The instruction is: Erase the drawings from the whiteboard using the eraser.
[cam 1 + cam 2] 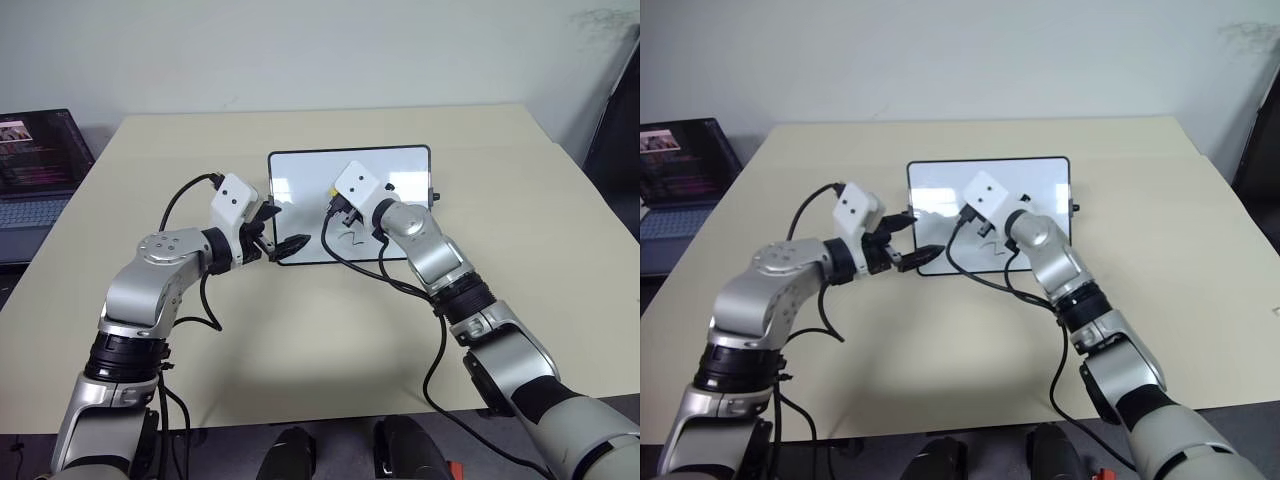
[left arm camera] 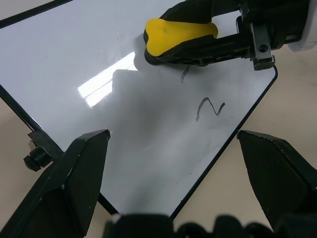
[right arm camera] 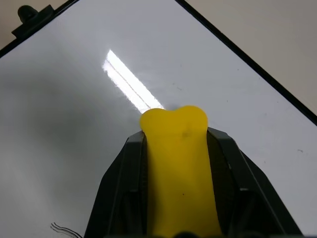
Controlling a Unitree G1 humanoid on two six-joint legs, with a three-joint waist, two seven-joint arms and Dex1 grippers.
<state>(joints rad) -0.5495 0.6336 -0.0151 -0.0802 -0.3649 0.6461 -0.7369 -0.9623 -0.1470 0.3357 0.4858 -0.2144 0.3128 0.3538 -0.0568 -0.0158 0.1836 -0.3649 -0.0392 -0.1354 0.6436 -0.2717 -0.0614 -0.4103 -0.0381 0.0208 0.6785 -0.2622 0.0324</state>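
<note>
Drawings (image 2: 208, 107), thin dark squiggles, lie just beside the small yellow oblong eraser (image 2: 181, 37) clamped in our right gripper (image 3: 173, 144) on the glossy white black-framed whiteboard (image 2: 99, 59). We're mid-wipe; next, we'd sweep across them. Our left gripper (image 2: 173, 173) hangs wide, empty.

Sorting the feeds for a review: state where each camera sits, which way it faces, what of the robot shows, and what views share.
Left eye: on the head, looking forward and down at the table; both arms show, the whiteboard between them.
Right eye: beside it, same scene.
Left wrist: looks along the left gripper, jaws open, at the board's drawings and the right gripper holding the eraser.
Right wrist: looks along its shut jaws at the eraser over the board.
Shared: every view shows the whiteboard.
</note>
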